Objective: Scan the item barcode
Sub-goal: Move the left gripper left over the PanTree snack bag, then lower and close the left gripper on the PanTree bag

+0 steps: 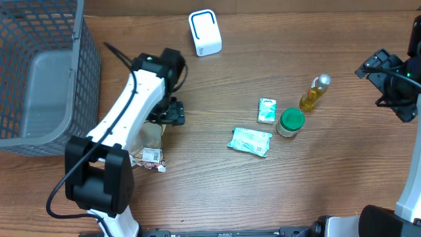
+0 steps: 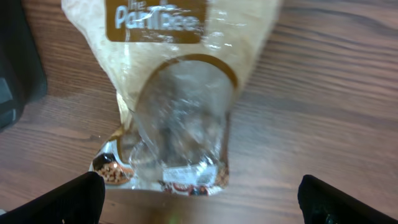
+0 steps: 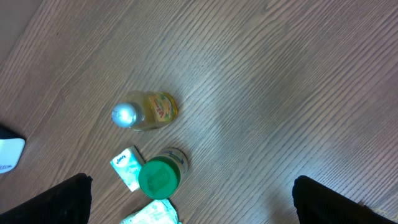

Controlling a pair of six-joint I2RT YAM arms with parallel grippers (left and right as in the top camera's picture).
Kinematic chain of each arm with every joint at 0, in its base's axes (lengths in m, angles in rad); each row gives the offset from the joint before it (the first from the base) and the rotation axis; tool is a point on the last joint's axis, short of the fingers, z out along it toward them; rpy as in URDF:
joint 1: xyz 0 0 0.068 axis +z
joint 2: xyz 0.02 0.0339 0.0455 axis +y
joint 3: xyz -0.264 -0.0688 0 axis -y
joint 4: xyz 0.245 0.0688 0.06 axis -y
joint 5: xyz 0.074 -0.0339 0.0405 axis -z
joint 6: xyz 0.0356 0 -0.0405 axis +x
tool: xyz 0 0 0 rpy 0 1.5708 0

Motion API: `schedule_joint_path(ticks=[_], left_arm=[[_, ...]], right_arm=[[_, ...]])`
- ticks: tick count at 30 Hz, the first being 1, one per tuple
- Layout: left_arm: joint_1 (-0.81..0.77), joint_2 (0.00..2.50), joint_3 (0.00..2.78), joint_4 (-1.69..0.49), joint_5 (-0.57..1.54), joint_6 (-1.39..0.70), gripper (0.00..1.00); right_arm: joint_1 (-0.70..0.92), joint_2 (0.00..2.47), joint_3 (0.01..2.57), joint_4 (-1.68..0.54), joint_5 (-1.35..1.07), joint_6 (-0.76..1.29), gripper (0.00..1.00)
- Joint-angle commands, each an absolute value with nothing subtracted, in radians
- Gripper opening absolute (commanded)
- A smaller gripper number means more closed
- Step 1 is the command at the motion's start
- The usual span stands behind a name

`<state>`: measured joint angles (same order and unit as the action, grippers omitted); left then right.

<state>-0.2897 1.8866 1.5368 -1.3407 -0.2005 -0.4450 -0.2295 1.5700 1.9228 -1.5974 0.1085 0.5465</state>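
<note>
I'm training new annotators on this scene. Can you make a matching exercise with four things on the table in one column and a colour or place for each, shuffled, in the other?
Things:
1. basket
2. scanner
3. jar
4. bottle

Descriptions:
A. green lid
B. white, near the table's far edge
C. yellow contents, silver cap
D. grey mesh, at the left edge of the overhead view

Pairs: 1-D, 2-B, 3-A, 4-C

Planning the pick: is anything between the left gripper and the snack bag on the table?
Nothing visible does. The open left gripper points at the snack bag, which lies uncovered on the table.
</note>
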Motion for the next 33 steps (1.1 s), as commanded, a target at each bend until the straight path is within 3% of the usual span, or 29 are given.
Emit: schedule_joint_path(ticks=[1, 14, 33], left_arm=[[-0.223, 1.885, 1.477, -1.297, -0.189, -0.461, 1.00], [-0.172, 1.885, 1.288, -1.124, -0.168, -0.461, 1.00], [-0.223, 1.884, 1.222, -0.903, 0.627, -0.459, 0.97]], right_arm=[[-0.233, 1.562, 1.925, -1.596, 0.111, 0.550, 1.00], [-0.233, 1.562, 1.925, -1.596, 0.111, 0.550, 1.00], [-0.233, 1.562, 1.925, -1.596, 0.111, 0.550, 1.00]])
